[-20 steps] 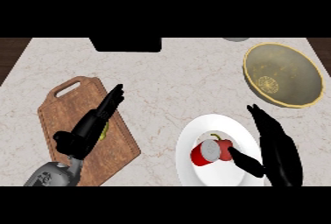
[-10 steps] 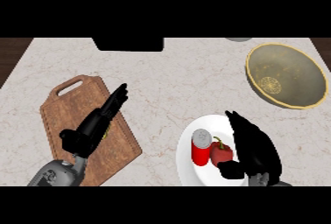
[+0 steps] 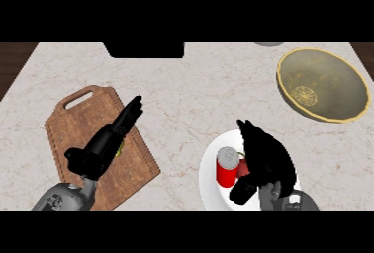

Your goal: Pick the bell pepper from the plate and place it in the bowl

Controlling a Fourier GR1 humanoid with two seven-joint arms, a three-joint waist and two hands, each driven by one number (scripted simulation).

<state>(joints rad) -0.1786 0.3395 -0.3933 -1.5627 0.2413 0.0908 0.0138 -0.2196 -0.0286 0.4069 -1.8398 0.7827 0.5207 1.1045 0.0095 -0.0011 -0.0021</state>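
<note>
A white plate (image 3: pixel 210 190) lies at the counter's near right. On it stands a red can with a grey lid (image 3: pixel 225 170). Right beside the can, a sliver of the red bell pepper (image 3: pixel 242 169) shows under my right hand (image 3: pixel 264 157). That hand lies over the pepper with its fingers stretched toward the far left and its thumb low beside the can; it hides most of the pepper. The olive-yellow bowl (image 3: pixel 321 84) sits apart at the far right. My left hand (image 3: pixel 110 141) rests open above the wooden cutting board (image 3: pixel 73 123), fingers straight.
The cutting board with its handle takes up the left side of the counter. A dark block (image 3: pixel 145 49) sits at the back edge, and a small grey object (image 3: pixel 269 44) peeks in beside it. Bare marble lies between the plate and the bowl.
My right hand has slid leftward across the plate and now covers the bell pepper beside the can. The left hand has barely shifted over the cutting board.
</note>
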